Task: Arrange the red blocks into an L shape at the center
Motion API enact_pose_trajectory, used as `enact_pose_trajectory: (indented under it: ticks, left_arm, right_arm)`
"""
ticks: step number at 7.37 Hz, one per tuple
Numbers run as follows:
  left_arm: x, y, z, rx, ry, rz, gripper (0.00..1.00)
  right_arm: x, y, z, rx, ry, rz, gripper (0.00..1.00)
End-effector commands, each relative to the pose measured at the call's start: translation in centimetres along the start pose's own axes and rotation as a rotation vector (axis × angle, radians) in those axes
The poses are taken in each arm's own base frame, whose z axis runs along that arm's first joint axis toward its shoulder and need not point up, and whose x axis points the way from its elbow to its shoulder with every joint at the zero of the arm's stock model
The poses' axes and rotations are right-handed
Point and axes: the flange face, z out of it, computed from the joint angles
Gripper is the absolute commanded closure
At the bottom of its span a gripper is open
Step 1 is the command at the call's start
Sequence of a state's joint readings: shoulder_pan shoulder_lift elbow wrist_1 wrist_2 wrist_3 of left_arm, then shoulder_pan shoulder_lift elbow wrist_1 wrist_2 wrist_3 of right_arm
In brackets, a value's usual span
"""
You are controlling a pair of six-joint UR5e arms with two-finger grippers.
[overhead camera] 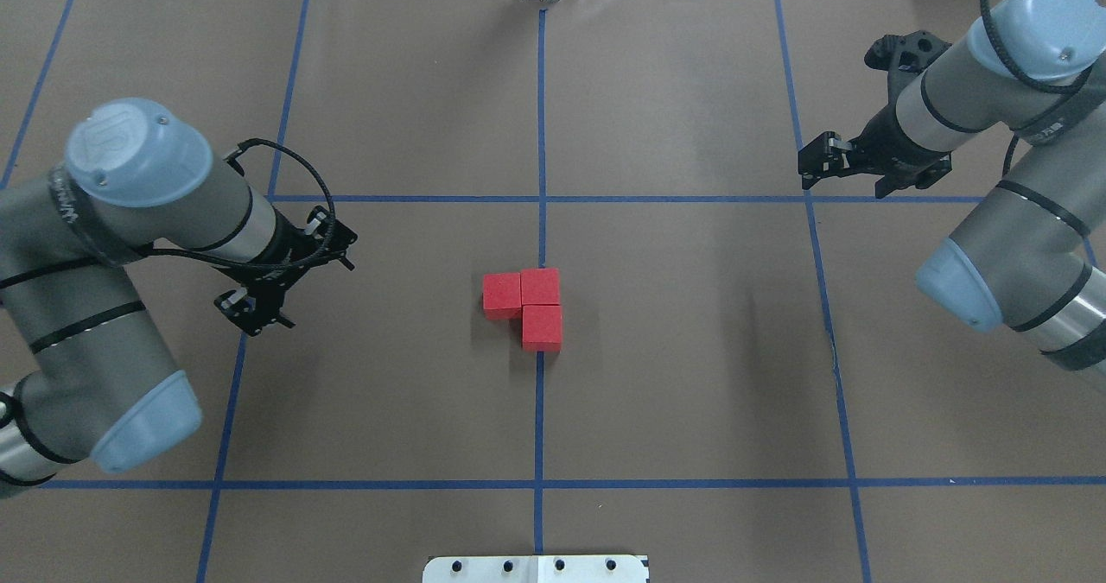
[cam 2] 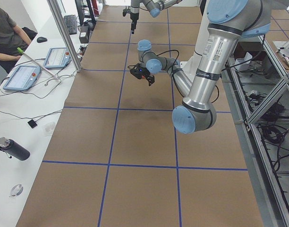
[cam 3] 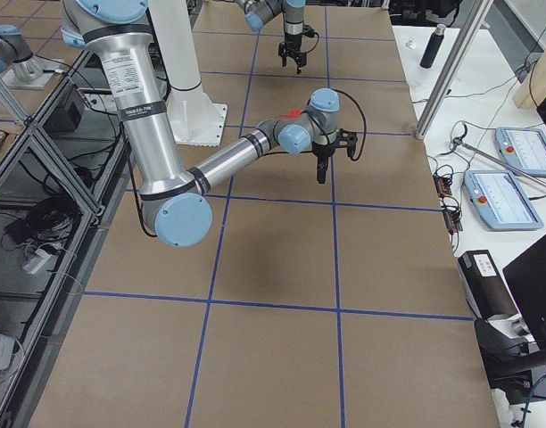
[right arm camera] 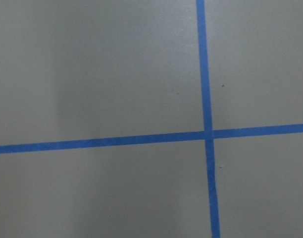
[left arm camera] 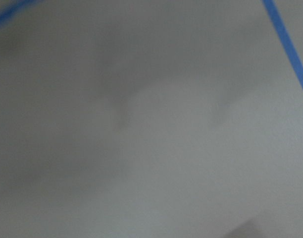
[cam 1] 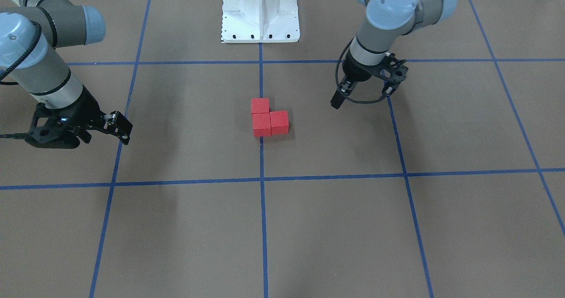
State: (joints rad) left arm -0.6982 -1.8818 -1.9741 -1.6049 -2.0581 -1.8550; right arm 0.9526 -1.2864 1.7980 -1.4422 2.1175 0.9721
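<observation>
Three red blocks [cam 1: 269,119] sit touching in an L on the brown gridded surface, at the center on the middle blue line. They also show in the overhead view [overhead camera: 527,305]. My left gripper [overhead camera: 246,313] hovers off to the blocks' left in that view, well apart from them; in the front view [cam 1: 337,100] its fingers look open and empty. My right gripper [overhead camera: 810,167] hovers far to the right near a tape crossing, and is also open and empty. Both wrist views show only bare surface and tape.
The robot's white base plate [cam 1: 260,11] stands at the table edge on the middle line. Side views show a bench with tablets [cam 2: 21,78] and a seated person beyond the table edge.
</observation>
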Motion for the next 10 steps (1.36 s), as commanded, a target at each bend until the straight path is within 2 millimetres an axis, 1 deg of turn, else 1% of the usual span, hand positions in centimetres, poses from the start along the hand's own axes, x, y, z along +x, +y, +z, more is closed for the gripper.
enact_pose_trajectory:
  ticks: [1,2,3,4,5,6,7,8,9,10]
  left_arm:
    - [-4.3,-7.6,-2.7,0.076,-0.010,0.188,0.00]
    - [-6.7,-11.2,-3.9,0.055,-0.026,0.293,0.00]
    - [-9.1,-15.2,-6.1,0.035,-0.018,0.371,0.00]
    - [-11.8,-18.6,-7.6,0.028,-0.016,0.443,0.00]
    - [-14.8,-22.3,-8.6,0.028,-0.022,0.521,0.00]
    - [-18.1,-26.4,-10.0,0.010,-0.001,0.587,0.00]
    - [-22.1,-30.5,-10.3,-0.028,0.028,0.655,0.00]
    - [-23.8,-32.3,-10.8,-0.015,0.029,0.703,0.00]
    - [-24.1,-32.9,-11.6,-0.003,0.031,0.691,0.00]
    - [-24.3,-33.8,-11.3,-0.001,0.025,0.680,0.00]
  right_arm:
    - [7.6,-1.6,-1.8,-0.027,-0.001,-0.049,0.00]
    - [11.9,-2.2,-3.0,-0.039,-0.014,-0.066,0.00]
    - [16.4,-2.6,-4.2,-0.046,-0.017,-0.088,0.00]
    - [21.0,-2.4,-5.1,-0.051,-0.020,-0.119,0.00]
    - [24.8,-2.4,-5.1,-0.055,-0.004,-0.130,0.00]
    - [27.3,-3.1,-5.4,-0.057,0.009,-0.134,0.00]
    - [29.6,-3.7,-7.1,-0.067,0.022,-0.157,0.00]
    - [30.5,-4.3,-8.5,-0.083,0.021,-0.176,0.00]
    - [30.4,-4.7,-9.0,-0.089,0.021,-0.163,0.00]
    - [30.5,-4.8,-9.2,-0.095,0.010,-0.149,0.00]
